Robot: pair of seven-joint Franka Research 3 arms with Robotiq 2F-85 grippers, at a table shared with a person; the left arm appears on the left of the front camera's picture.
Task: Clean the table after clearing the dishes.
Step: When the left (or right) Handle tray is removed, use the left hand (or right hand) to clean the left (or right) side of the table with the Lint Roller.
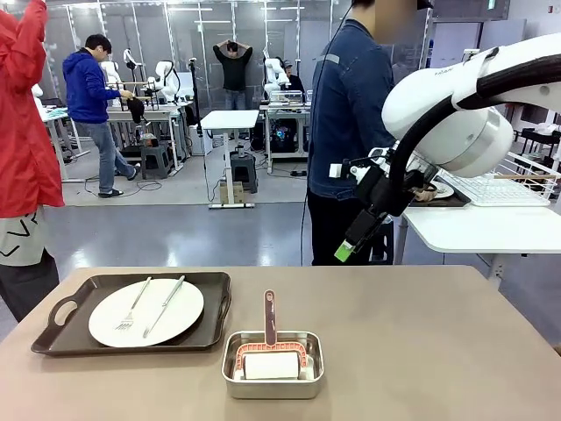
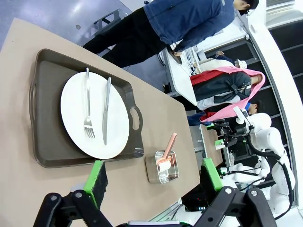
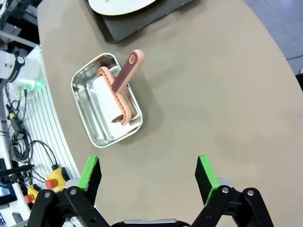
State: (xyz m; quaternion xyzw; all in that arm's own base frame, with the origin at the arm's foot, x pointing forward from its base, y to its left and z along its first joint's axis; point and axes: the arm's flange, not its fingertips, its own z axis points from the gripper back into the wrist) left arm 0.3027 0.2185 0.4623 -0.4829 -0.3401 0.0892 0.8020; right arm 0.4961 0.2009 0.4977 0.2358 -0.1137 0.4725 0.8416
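Observation:
On the left part of the tan table (image 1: 421,342) lies a dark brown tray (image 1: 61,329) with a white plate (image 1: 145,311) on it. A fork (image 1: 131,309) and a long silver utensil (image 1: 164,305) rest on the plate. The left wrist view looks down on the same tray (image 2: 47,90) and plate (image 2: 94,116). My left gripper (image 2: 154,175) hangs open and empty in the air off to the side of them. My right gripper (image 1: 351,246) is in the air over the table's far edge. It is open and empty (image 3: 147,172) above bare tabletop (image 3: 213,94).
A steel pan (image 1: 273,379) holding a pink-handled scrubber (image 1: 270,317) stands at the front middle, also seen as pan (image 3: 85,94) and pan (image 2: 154,172). A person in a denim jacket (image 1: 351,105) stands at the far side by a white side table (image 1: 482,230) carrying another dark tray (image 1: 451,200).

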